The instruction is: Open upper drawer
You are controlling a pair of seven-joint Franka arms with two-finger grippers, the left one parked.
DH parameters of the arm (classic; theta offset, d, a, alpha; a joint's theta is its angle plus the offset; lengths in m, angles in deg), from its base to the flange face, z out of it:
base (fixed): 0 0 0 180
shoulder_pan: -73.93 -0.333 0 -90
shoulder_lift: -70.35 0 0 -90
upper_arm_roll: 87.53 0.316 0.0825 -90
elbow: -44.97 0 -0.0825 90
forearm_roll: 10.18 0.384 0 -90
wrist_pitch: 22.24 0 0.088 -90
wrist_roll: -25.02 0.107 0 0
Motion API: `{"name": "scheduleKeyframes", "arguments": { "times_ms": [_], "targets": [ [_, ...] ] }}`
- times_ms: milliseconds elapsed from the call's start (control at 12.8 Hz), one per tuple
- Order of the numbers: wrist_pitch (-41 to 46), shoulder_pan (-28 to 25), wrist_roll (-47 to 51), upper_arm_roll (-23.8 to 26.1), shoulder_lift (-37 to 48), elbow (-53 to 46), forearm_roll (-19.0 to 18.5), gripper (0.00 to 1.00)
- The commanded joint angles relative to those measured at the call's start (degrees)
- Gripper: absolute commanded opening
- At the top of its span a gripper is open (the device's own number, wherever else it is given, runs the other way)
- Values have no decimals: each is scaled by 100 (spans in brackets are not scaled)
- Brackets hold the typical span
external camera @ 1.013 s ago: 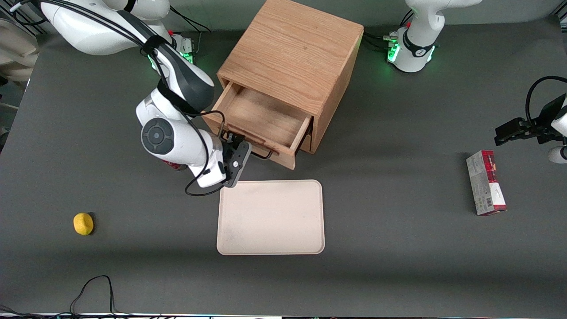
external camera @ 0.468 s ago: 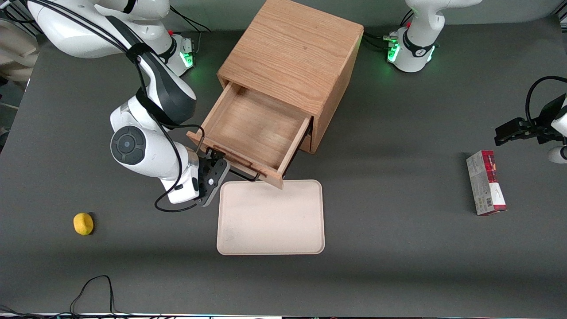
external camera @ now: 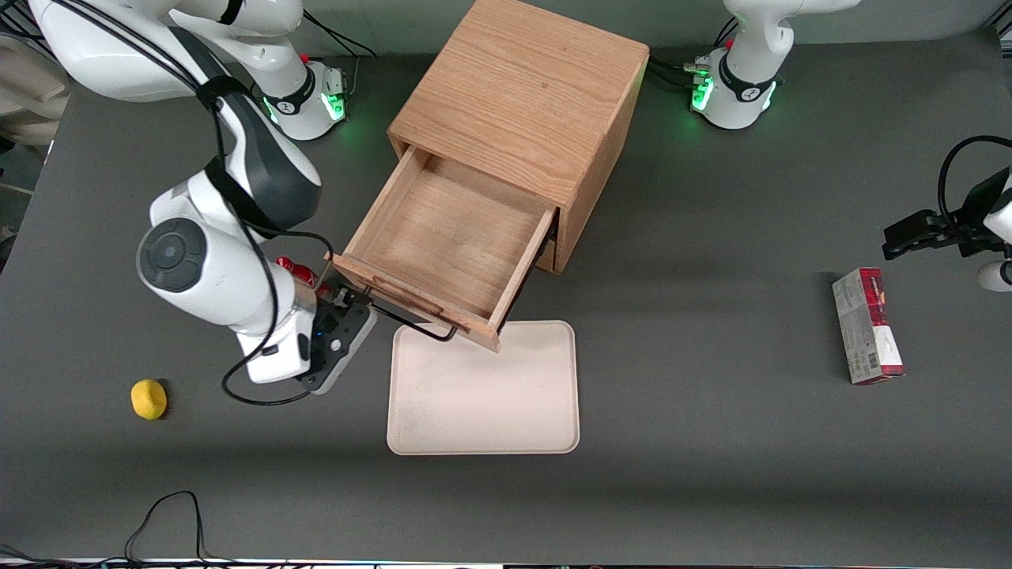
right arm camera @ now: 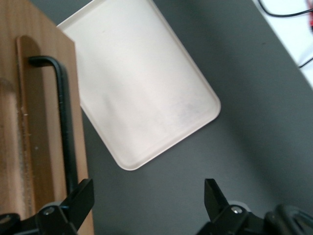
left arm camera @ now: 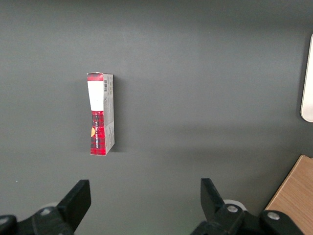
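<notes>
We see the upper drawer [external camera: 443, 237] pulled well out; our gripper [external camera: 348, 308], spread wide beside its handle [external camera: 411, 320], should next retreat.

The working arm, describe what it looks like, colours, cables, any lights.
Glossy white shells with a dark grey band and a round grey joint cap, black cables looping alongside, green light glowing at its base. The gripper by the upper drawer handle is black, with two fingers.

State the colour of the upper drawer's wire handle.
Black. The handle of the upper drawer shows best in the right wrist view; the gripper, open, is beside it.
</notes>
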Motion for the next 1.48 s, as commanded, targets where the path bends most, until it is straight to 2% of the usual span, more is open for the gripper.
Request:
{"name": "scheduleKeyframes", "arguments": {
  "times_ms": [0, 78, 234, 312, 545, 701, 935, 1091, 1247, 1403],
  "targets": [
    [623, 70, -52, -257, 130, -458, 466, 100],
    [991, 61, -34, -633, 401, -477, 938, 100],
    [1861, -9, 332, -1791, 1121, -198, 2011, 100],
    [2056, -9, 648, -2232, 1464, 83, 2172, 100],
    [2208, -26, 1675, -2903, 2572, 1233, 2043, 100],
    [2077, -27, 1943, -2975, 3414, 2068, 1543, 100],
    [1383, -27, 2242, -2940, 4778, 3510, 1453, 100],
    [1443, -27, 2810, -2914, 4825, 3426, 1488, 100],
    [1924, -62, 2980, -2556, 4668, 3023, 1462, 100],
    [1962, -62, 3391, -2492, 4579, 2916, 1453, 100]
  ]
}}
